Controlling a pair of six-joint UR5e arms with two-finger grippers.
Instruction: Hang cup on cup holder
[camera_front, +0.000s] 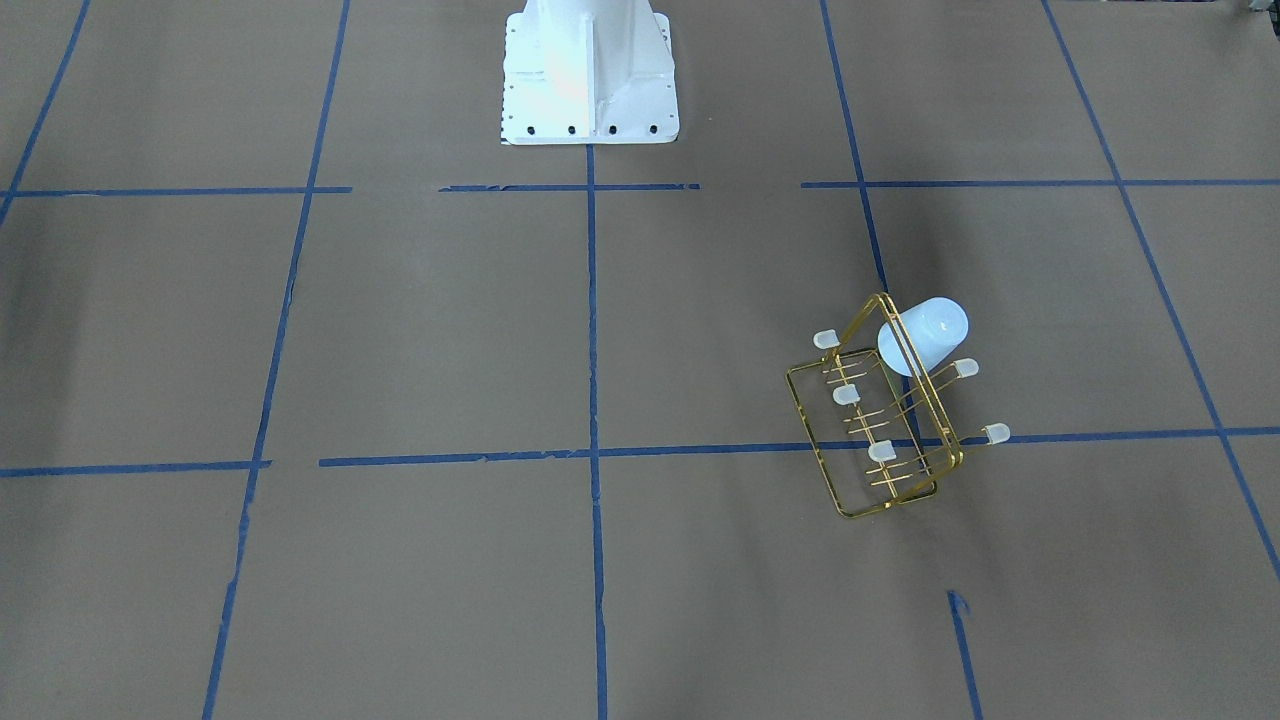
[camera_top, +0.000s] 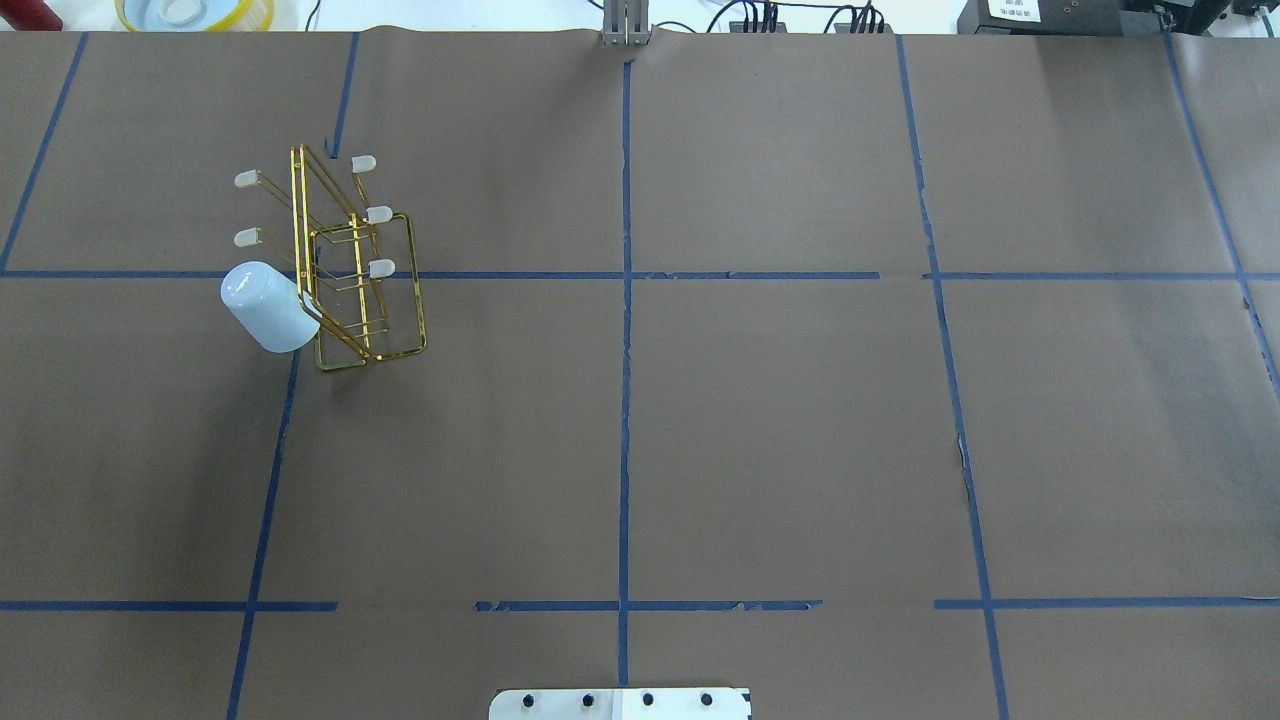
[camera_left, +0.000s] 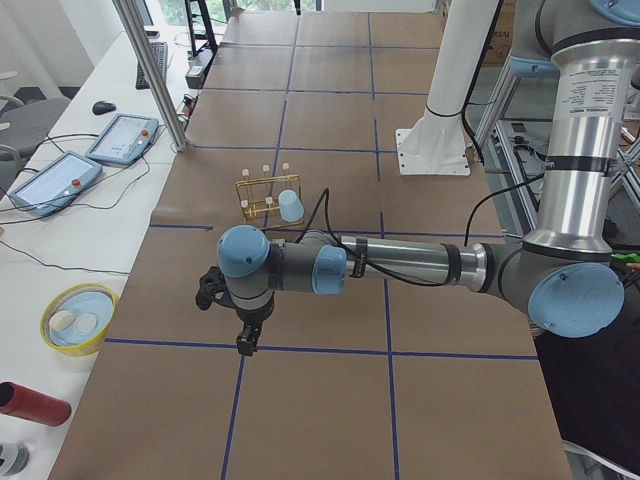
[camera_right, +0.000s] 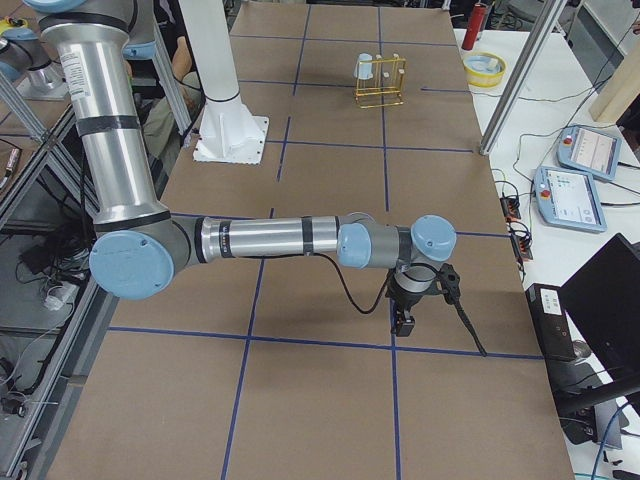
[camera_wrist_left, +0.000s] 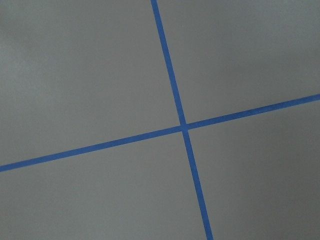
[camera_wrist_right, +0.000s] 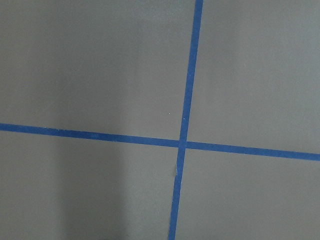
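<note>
Cup (camera_top: 268, 308) hangs tilted on a prong of the cup holder (camera_top: 380, 268), closed end up and outward, mouth against the gold loop frame, inside hidden. In the overhead view it is in the left half, above mid-height, at the rack's lower-left corner. In the front-facing view the cup (camera_front: 925, 335) is right of centre, at the top right of the cup holder (camera_front: 847, 396). Five whitish prong caps show uncovered. The rack base stands flat on the table (camera_top: 800, 420), across a blue tape line (camera_top: 700, 275).

Left side view, near to far:
- Red cylinder (camera_left: 30, 403) lies at the bottom left edge.
- Yellow-rimmed round tub (camera_left: 80, 320) sits just above it, light blue inside, holding a couple of pale pieces, unclear what.
- Left gripper (camera_left: 243, 347) points down over the tape near frame centre. How far its fingers are apart cannot be told, and nothing shows in it.
- Beyond it, the cup (camera_left: 291, 207) and cup holder (camera_left: 265, 200) are well apart from the gripper.
- Two pendants (camera_left: 122, 137) lie on the white side bench at the left.

Right side view:
- Right gripper (camera_right: 403, 322) hangs low at centre right, pointing down. Its opening cannot be told.
- The cup (camera_right: 365, 68) and cup holder (camera_right: 381, 85) are far off at the top.
- The tub (camera_right: 483, 66) is to their right.

Both wrist views show only brown table and a blue tape cross.
</note>
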